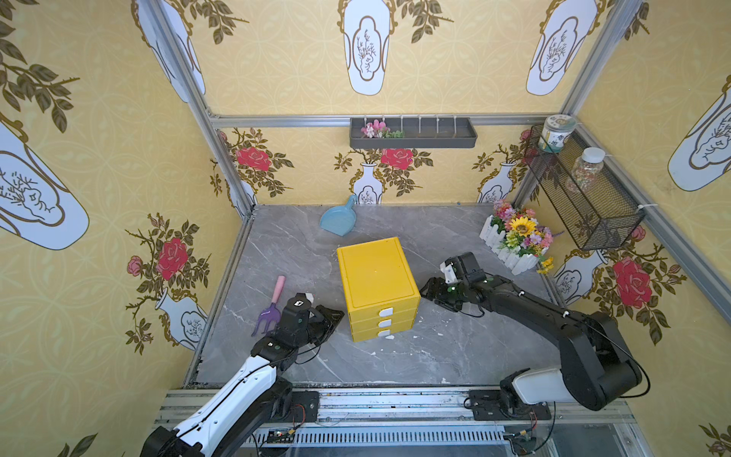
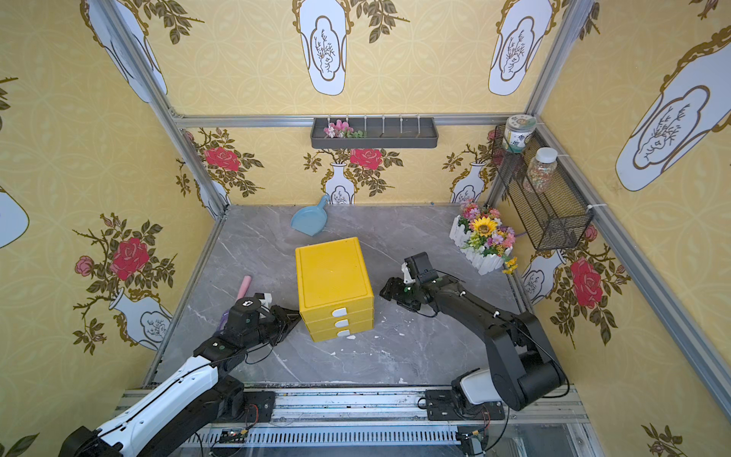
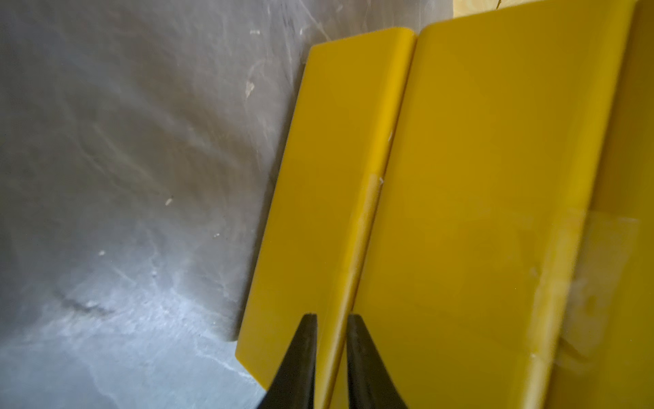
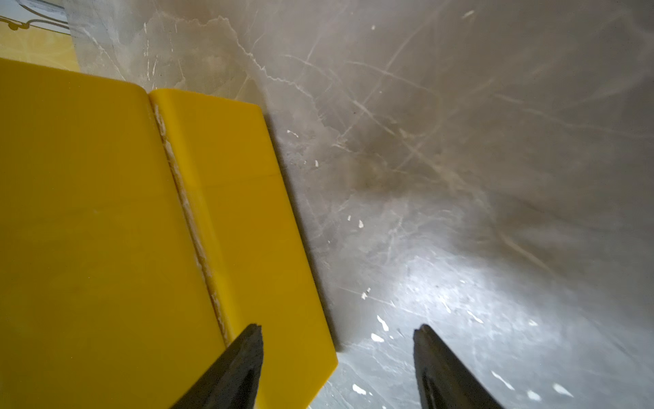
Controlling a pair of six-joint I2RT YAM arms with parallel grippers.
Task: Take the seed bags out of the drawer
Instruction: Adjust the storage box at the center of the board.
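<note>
- Two fingers [image 3: 300,354] set nearly together mark the left gripper [image 1: 338,316], which is shown shut and empty just beside the left wall of the yellow cabinet [image 1: 375,273], close to its front corner.
- Three drawers [image 1: 383,328] are stacked in the cabinet's front, all pushed in, with their white handles [image 1: 385,311] turned toward the near edge of the grey table [image 1: 435,356].
- The seed bags are seen in no view and are judged to lie inside, behind those closed fronts.
- The cabinet's long axis is laid from front to back, so any drawer would have to be drawn toward the near edge. The handles are thus placed to the right of the left gripper.
- The right gripper [image 1: 425,289] is held with its jaws apart and empty at the cabinet's right wall, farther back from the front. In the right wrist view one finger is seen over the yellow wall, its partner over bare table.
- The left gripper is judged the better placed for the handles.
</note>
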